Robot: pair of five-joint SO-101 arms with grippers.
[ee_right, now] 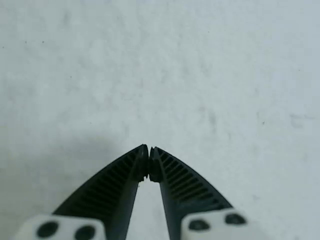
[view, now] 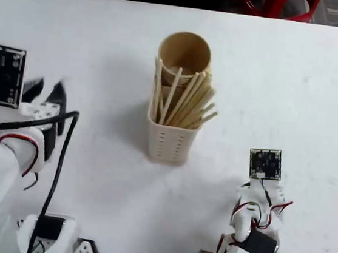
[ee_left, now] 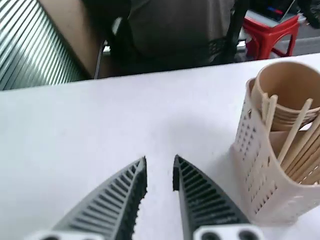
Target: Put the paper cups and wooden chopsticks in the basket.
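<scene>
The cups (view: 185,52) stand nested in the basket (view: 168,142) at the middle of the worktop (view: 296,86). The chopsticks (view: 187,101) lean in a bundle beside them in the same basket. My left jaws hang slightly parted and empty near the basket. My right jaws are pressed together on nothing, over bare worktop. I judge the job done, with nothing left to carry.

A white perforated basket (view: 168,142) stands in the middle of the surface (view: 297,74). It holds an upright stack of paper cups (view: 184,54) and a bundle of wooden chopsticks (view: 190,101) that leans rightward. The left end effector (view: 45,95) sits well to the basket's left, its dark fingers parted. The right arm (view: 254,234) lies at the lower right, apart from the basket.
</scene>
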